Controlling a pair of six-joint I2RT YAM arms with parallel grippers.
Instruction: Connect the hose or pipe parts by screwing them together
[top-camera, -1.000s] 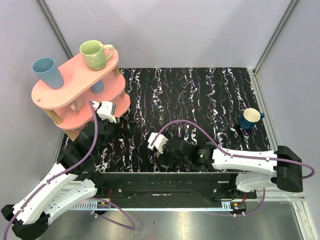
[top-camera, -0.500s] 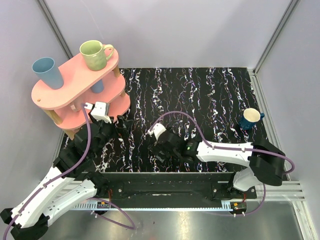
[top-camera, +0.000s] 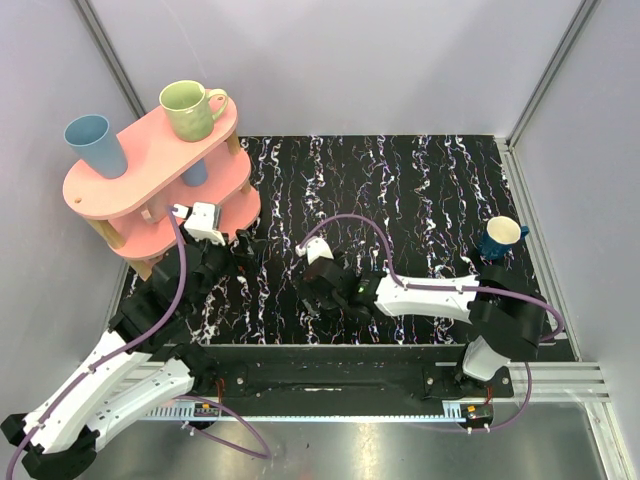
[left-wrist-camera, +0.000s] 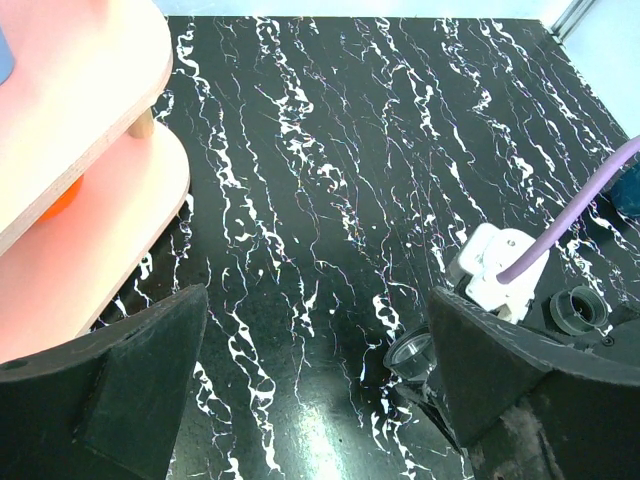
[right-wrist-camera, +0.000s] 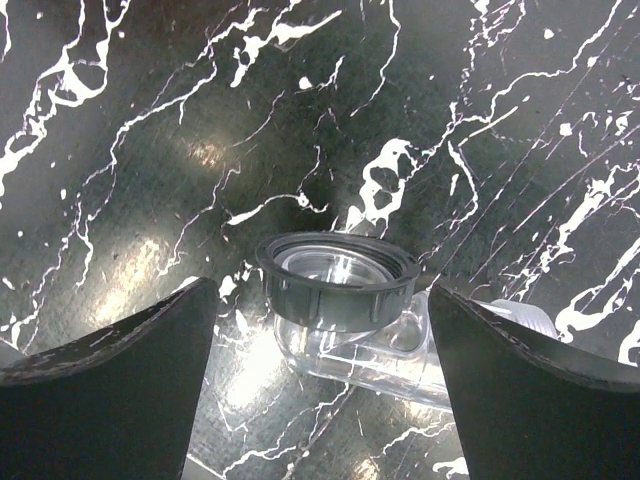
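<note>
In the right wrist view one pipe part (right-wrist-camera: 340, 285) lies on the black marbled mat: a clear elbow tube with a dark grey threaded ring facing up. My right gripper (right-wrist-camera: 320, 300) hangs open over it, a finger on each side and neither touching. The left wrist view shows that part's clear mouth (left-wrist-camera: 410, 355) beside my right finger, and a second dark ring fitting (left-wrist-camera: 578, 310) further right. My left gripper (left-wrist-camera: 318, 320) is open over bare mat, with nothing in it. From above, the right gripper (top-camera: 315, 290) covers the parts and the left gripper (top-camera: 238, 250) sits near the shelf.
A pink three-tier shelf (top-camera: 150, 165) stands at the back left with a green mug (top-camera: 190, 108) and a blue cup (top-camera: 95, 145) on it. A dark blue mug (top-camera: 500, 238) stands at the right edge. Purple cables loop over both arms.
The right arm has folded in and its gripper has moved forward over the clear pipe part. The left gripper has shifted slightly left, toward the shelf.
</note>
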